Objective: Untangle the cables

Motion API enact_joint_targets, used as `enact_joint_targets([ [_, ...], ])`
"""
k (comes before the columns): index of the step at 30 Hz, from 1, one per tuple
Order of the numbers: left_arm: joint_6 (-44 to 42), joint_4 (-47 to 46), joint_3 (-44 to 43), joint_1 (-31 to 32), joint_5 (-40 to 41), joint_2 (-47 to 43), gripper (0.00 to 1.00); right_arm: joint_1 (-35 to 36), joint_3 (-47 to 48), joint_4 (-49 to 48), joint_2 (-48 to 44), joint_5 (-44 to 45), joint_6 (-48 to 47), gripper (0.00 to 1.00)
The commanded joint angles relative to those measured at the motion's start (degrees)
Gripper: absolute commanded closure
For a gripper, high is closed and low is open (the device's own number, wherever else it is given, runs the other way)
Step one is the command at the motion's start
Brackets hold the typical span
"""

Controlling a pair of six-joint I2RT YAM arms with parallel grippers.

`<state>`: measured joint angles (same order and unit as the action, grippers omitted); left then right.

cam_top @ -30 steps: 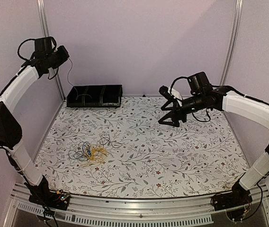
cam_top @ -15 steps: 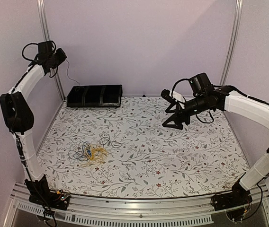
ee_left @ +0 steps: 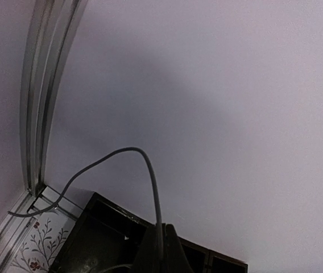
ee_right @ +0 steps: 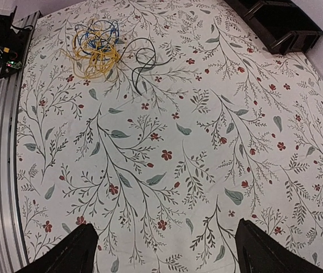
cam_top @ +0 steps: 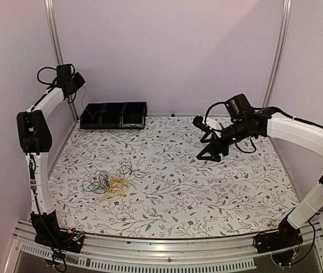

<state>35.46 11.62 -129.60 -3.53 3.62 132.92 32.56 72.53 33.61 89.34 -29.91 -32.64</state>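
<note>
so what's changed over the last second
The left arm folded in, carrying its shut left hand right and down toward the black bin, a thin grey wire pinched in it. The right hand, open, dropped slightly in the top view. The cables and bin stayed put.

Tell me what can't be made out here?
- How the cables cross: too small in the top view, overlapping in the right wrist view.
- Inside the black bin: dark in the top view, cropped in the right wrist view.
- Whether the left claw pinches the grey wire: left wrist view's bottom edge crops it.
</note>
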Motion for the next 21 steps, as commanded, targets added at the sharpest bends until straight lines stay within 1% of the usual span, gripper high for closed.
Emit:
enact_joint_targets([
  [1, -0.3, -3.0, -0.2, 0.4, 0.5, 2.0, 1.00, -0.2, -1.1, 0.9, -0.2, 1.1, -0.8, 0.12],
  [9, -2.3, -4.4, 1.5, 2.2, -3.2, 7.0, 1.00, -0.2, -1.6, 1.6, 0.1, 0.5, -0.5, 0.12],
  [16, -4.2, -4.7, 4.3, 3.3, -4.9, 8.6, 1.00, -0.2, -2.1, 1.2, 0.3, 0.1, -0.1, 0.12],
  [21, -4.7, -5.0, 4.7, 3.3, -5.8, 9.7, 1.00, -0.2, -2.6, 1.1, 0.3, -0.1, 0.0, 0.12],
])
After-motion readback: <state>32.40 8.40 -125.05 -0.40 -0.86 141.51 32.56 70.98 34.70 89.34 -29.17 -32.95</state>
